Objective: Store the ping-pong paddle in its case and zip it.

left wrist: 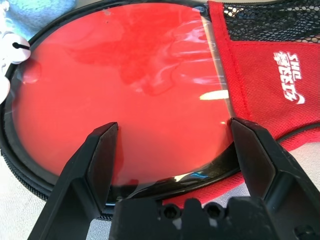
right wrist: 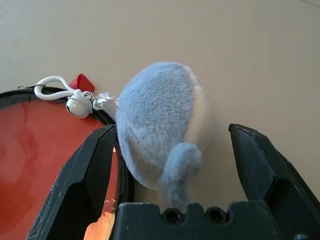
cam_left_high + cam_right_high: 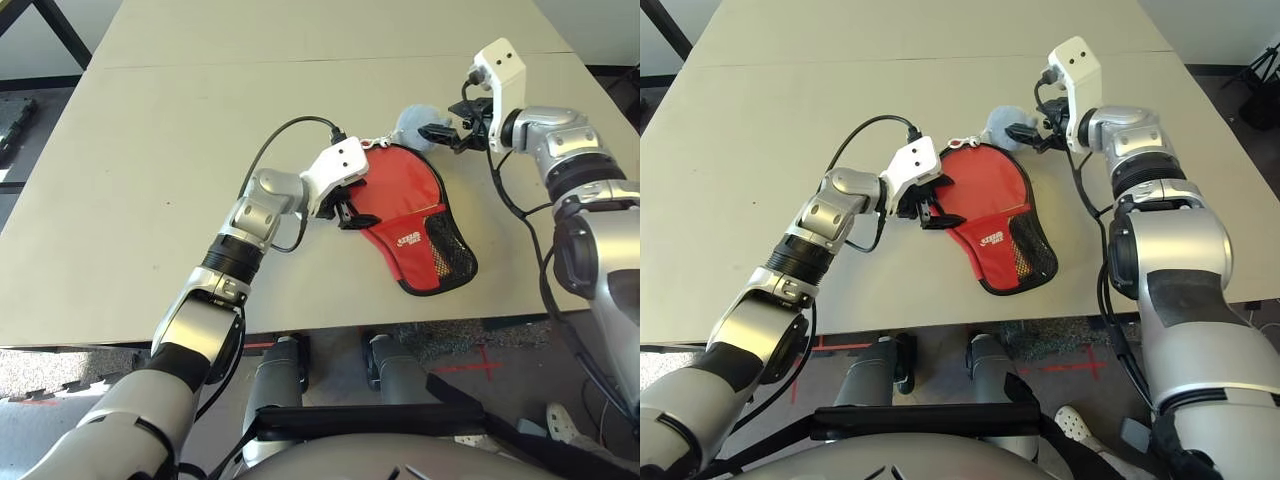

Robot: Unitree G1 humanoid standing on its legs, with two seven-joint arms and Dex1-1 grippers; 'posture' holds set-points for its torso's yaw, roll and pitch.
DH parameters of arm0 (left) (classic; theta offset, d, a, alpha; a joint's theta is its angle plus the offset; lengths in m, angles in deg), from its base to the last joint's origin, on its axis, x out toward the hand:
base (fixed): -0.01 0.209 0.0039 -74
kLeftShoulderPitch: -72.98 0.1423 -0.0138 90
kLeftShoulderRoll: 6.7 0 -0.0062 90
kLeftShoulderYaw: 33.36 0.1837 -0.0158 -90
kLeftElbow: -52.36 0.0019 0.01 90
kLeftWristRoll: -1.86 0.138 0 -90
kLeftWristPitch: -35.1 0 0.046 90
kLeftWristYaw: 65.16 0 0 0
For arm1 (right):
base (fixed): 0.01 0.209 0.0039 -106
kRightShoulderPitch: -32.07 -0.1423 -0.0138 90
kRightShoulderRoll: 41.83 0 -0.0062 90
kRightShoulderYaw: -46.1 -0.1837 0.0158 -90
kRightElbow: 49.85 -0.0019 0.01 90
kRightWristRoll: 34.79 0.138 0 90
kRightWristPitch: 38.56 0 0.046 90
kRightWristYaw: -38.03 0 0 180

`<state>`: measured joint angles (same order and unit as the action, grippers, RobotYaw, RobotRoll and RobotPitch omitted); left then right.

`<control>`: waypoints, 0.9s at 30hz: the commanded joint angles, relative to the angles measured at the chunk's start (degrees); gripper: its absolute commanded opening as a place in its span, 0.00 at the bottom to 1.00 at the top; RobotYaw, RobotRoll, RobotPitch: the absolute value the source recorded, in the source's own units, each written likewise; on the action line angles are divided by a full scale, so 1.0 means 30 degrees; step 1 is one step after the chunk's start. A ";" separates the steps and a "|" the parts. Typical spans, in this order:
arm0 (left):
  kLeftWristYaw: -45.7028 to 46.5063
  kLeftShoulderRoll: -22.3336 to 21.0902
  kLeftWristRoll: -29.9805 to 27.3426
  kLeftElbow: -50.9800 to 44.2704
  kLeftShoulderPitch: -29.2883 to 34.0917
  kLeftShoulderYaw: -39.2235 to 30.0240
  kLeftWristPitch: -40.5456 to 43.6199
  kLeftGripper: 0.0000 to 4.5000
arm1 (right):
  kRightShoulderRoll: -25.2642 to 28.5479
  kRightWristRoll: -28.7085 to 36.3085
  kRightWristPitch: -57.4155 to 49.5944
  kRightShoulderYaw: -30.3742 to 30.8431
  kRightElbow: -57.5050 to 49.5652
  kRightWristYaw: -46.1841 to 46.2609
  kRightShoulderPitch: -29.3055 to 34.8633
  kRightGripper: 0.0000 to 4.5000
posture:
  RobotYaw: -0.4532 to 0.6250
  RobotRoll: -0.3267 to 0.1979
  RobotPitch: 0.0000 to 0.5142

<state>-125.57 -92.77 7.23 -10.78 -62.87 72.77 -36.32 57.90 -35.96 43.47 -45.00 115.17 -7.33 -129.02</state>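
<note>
Case [image 3: 415,225] flat on the worktop [image 3: 150,150], near the front edge, right of centre. Long axis running from round head at 11 o'clock to narrow mesh-pocket end at 5 o'clock. Red paddle [image 1: 125,90] face visible through the clear panel, so judged already inside; handle hidden under the red fabric. At the head's far rim, a white loop and small bell [image 2: 78,105], probably hung on the zip pull, though the slider itself too small to make out. Touching them at 1 o'clock of the head, a grey plush charm [image 2: 160,130].

Left pincer [image 3: 350,212] at 9 o'clock of the head, fingers spread wide and empty, tips at the rim and over the panel, angled down and toward 3 o'clock; contact with the case not certain. Forearm stretched diagonally from the near left.

Right pincer [image 3: 440,134] at 1 o'clock of the head, also wide open and empty, straddling the plush charm without squeezing it, pointing toward 9 o'clock and slightly down. Nearer of the two to the bell and loop, so likelier to work the zip, left one to steady the case. Elbow bent, forearm rising along the right edge.
</note>
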 commanded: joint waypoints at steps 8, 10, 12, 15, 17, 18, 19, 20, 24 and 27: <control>0.0045 -0.0051 0.0508 0.0739 0.1241 0.1590 0.1189 1.00 | -0.0650 -0.0112 -0.0707 -0.0982 0.0545 0.1275 0.0313 0.63 | 0.40 0.62 0.48; 0.0075 -0.0050 0.0498 0.0685 0.1258 0.1605 0.1233 1.00 | -0.0411 -0.0168 -0.0721 -0.0989 0.0516 0.1253 0.0351 0.47 | 0.40 0.62 0.48; 0.0109 -0.0052 0.0486 0.0655 0.1262 0.1627 0.1259 1.00 | -0.0101 -0.0254 -0.0721 -0.0932 0.0484 0.1105 0.0401 0.31 | 0.40 0.62 0.48; 0.0187 -0.0016 0.0462 0.0705 0.1248 0.1667 0.1251 1.00 | 0.0719 -0.0378 -0.0745 -0.0804 0.0376 0.0439 0.0490 0.09 | 0.40 0.62 0.48; 0.0253 0.0031 0.0441 0.0810 0.1231 0.1699 0.1199 1.00 | 0.1391 -0.0451 -0.0787 -0.0701 0.0274 -0.0255 0.0533 0.01 | 0.40 0.62 0.48; 0.0286 0.0046 0.0418 0.0857 0.1221 0.1725 0.1177 1.00 | 0.1654 -0.0484 -0.0805 -0.0646 0.0231 -0.0544 0.0545 0.01 | 0.40 0.62 0.48; 0.0327 0.0068 0.0389 0.0896 0.1208 0.1764 0.1166 1.00 | 0.1892 -0.0514 -0.0825 -0.0602 0.0194 -0.0809 0.0558 0.01 | 0.39 0.62 0.48; 0.0370 0.0094 0.0354 0.0944 0.1196 0.1811 0.1146 1.00 | 0.2201 -0.0581 -0.0856 -0.0530 0.0135 -0.1216 0.0575 0.01 | 0.39 0.62 0.48; 0.0442 0.0173 0.0272 0.1072 0.1175 0.1913 0.1086 1.00 | 0.3389 -0.0966 -0.0864 -0.0167 -0.0096 -0.2721 0.0697 0.01 | 0.39 0.62 0.48; 0.0446 0.0243 0.0263 0.1258 0.1112 0.1968 0.0977 1.00 | 0.4322 -0.1204 -0.0832 0.0069 -0.0252 -0.3661 0.0769 0.01 | 0.37 0.62 0.46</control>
<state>-123.83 -92.00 6.27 -12.08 -62.67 74.76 -35.52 67.92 -38.37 41.30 -45.26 115.37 -17.18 -127.67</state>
